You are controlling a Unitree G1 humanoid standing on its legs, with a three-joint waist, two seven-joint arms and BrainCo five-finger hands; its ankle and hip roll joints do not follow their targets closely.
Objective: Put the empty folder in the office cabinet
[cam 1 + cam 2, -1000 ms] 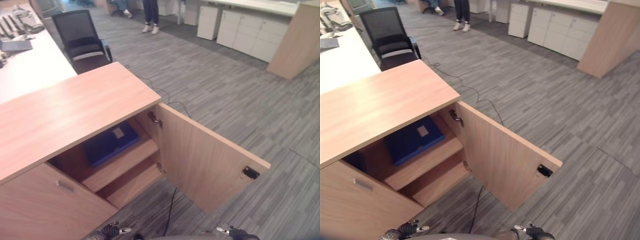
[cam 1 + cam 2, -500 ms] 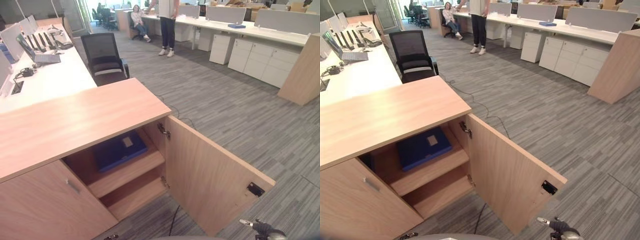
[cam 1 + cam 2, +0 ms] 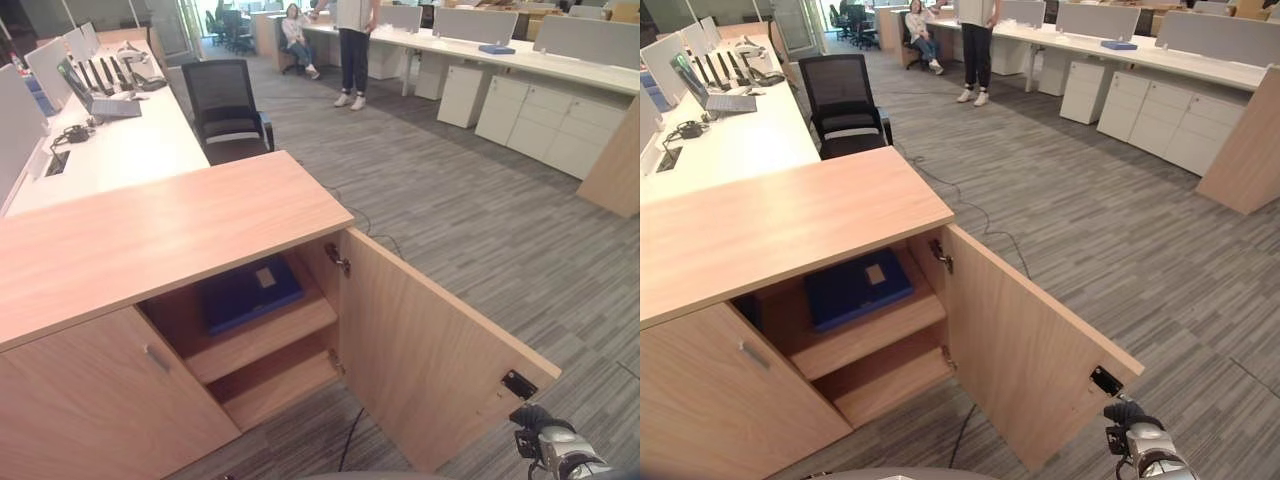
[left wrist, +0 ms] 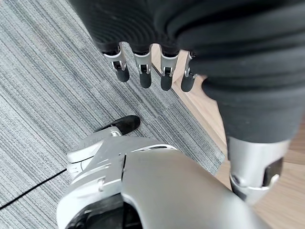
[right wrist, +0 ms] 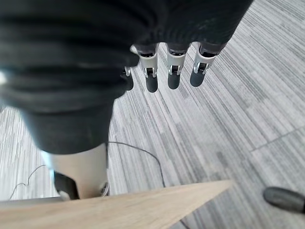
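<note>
Blue folder [image 3: 857, 288] unmoved on cabinet [image 3: 790, 215] shelf; right hand [image 3: 548, 445] now higher, both hands' fingers prob. relaxed, empty.

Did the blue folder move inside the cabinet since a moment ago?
No. The blue folder lies flat on the upper shelf of the cabinet, just behind the door hinge, as before. The whole picture shifted, so the camera moved.

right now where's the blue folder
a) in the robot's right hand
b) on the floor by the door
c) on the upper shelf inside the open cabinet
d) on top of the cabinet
c: the blue folder lies flat on the upper shelf inside the cabinet, whose door stands open.
</note>
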